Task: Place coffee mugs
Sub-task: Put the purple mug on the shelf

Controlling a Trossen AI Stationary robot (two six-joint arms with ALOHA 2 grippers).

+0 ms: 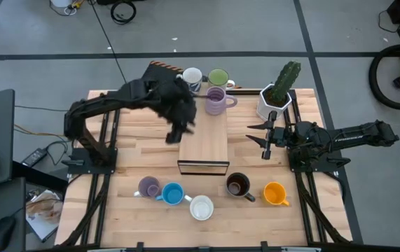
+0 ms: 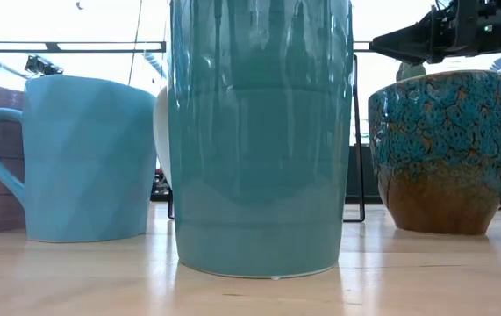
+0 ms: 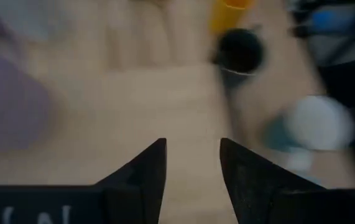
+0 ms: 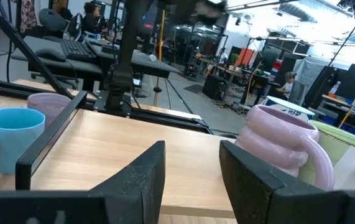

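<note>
Now hovering left gripper (image 1: 183,128) parted, empty, over shelf (image 1: 204,143); lilac mug (image 1: 216,102) just beyond. Right gripper (image 1: 265,138) waiting open. Judging mug rigid, glazed, slippery, breakable; gripping rim or handle.

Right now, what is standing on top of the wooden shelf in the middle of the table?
On the wooden shelf the lilac, white and green mugs stand, at its far end. The rest looks bare, but the left claw hangs over one edge and covers the part beneath it.
</note>
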